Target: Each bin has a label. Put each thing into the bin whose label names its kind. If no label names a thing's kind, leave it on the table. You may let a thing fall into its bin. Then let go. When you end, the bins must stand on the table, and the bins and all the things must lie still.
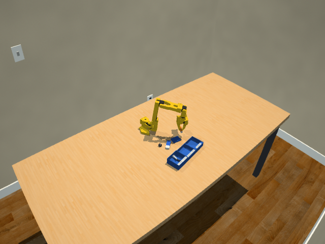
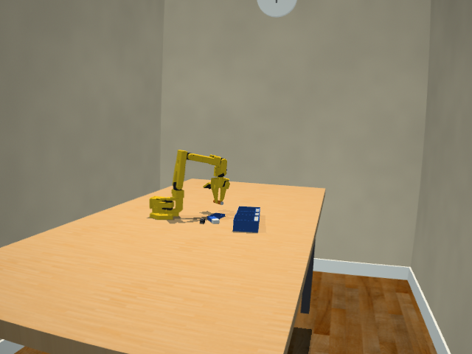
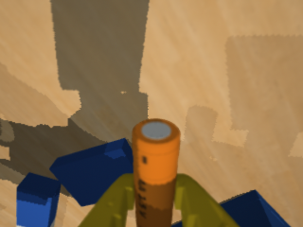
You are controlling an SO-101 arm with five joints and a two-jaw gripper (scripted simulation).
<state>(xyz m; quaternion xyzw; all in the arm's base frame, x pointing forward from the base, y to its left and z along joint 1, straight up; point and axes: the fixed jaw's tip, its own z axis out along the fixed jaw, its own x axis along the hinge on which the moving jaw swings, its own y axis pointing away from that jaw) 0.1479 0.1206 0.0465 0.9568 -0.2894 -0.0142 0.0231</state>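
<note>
My gripper is shut on an orange battery with a grey end cap and holds it upright above the table, a little behind the blue three-compartment bin. The gripper also shows in the exterior view. A dark blue flat block lies on the table below the gripper; it shows in the wrist view too. A blue and white block and a small black part lie to its left. A grey metal piece lies in the bin's nearest compartment.
The arm's yellow base stands behind the objects. The bin's corner shows at the lower right of the wrist view. The bin's white labels face the exterior view, too small to read.
</note>
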